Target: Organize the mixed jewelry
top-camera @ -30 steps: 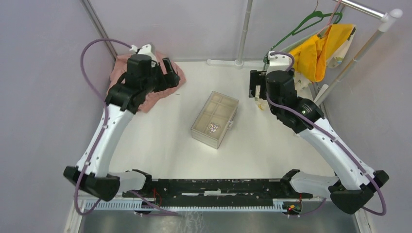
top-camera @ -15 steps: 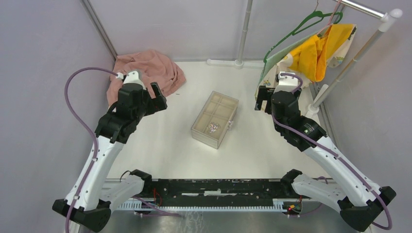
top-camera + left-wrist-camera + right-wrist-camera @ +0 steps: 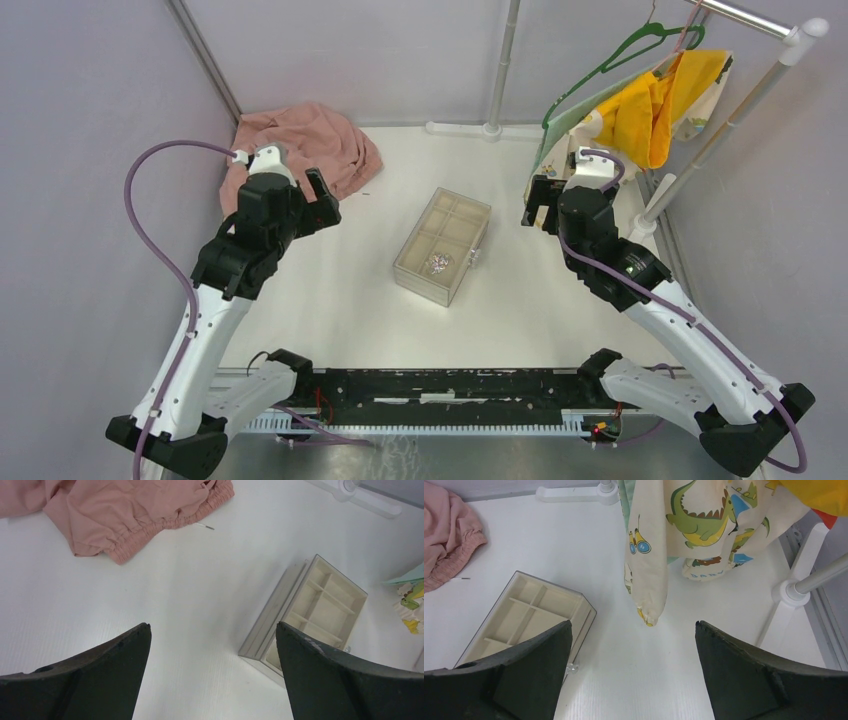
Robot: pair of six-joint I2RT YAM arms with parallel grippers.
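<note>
The mixed jewelry (image 3: 437, 264) is a small heap of shiny silver bits in the near compartment of the beige tray inside the clear box (image 3: 443, 247) at mid table. My left gripper (image 3: 322, 200) hangs open left of the box, near the pink cloth, with nothing between its fingers. In the left wrist view that gripper (image 3: 212, 626) frames bare table, and the box (image 3: 320, 610) lies to the right. My right gripper (image 3: 535, 205) is open and empty to the right of the box. The right wrist view puts this gripper (image 3: 633, 623) over bare table, box (image 3: 524, 615) at left; the jewelry is hidden there.
A crumpled pink cloth (image 3: 300, 140) lies at the back left. Yellow and dinosaur-print garments (image 3: 664, 535) hang from a rack at the back right, its sleeve dangling close to my right gripper. A pole base (image 3: 490, 128) and a rack foot (image 3: 791, 590) stand on the table.
My left arm has drawn back off the pink cloth toward the near side. My right gripper has shifted a little nearer and to the right. The box has not moved.
</note>
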